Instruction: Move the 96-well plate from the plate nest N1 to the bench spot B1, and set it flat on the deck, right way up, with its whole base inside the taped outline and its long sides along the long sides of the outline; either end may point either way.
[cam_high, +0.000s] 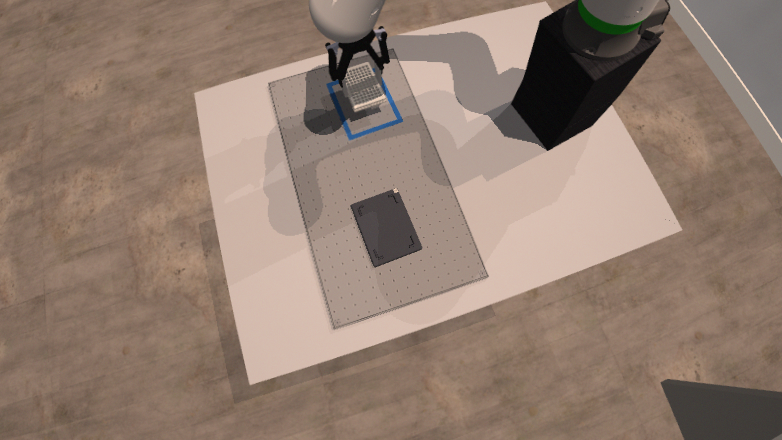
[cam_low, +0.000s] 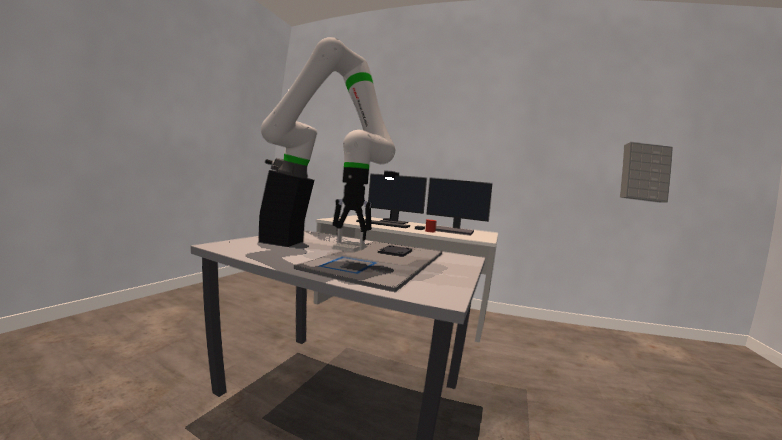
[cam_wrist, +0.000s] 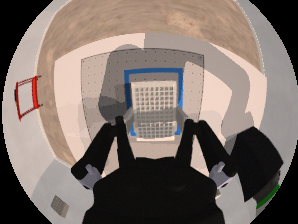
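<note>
Claw (cam_low: 350, 223) half-closed on plate (cam_high: 363, 87), airborne over blue outline (cam_high: 349, 134)

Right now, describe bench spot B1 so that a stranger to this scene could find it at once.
Start at the pale table with the arm's black pedestal, then find the grey dotted deck lying on it. B1 is the blue taped outline at the deck's pedestal end, under the gripper holding the white 96-well plate. The deck's only other marking is the solid dark plate nest.

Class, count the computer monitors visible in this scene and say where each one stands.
2. Both stand side by side on the desk behind the robot's table: one nearer the gripper, the other to its right. None seems hidden.
</note>
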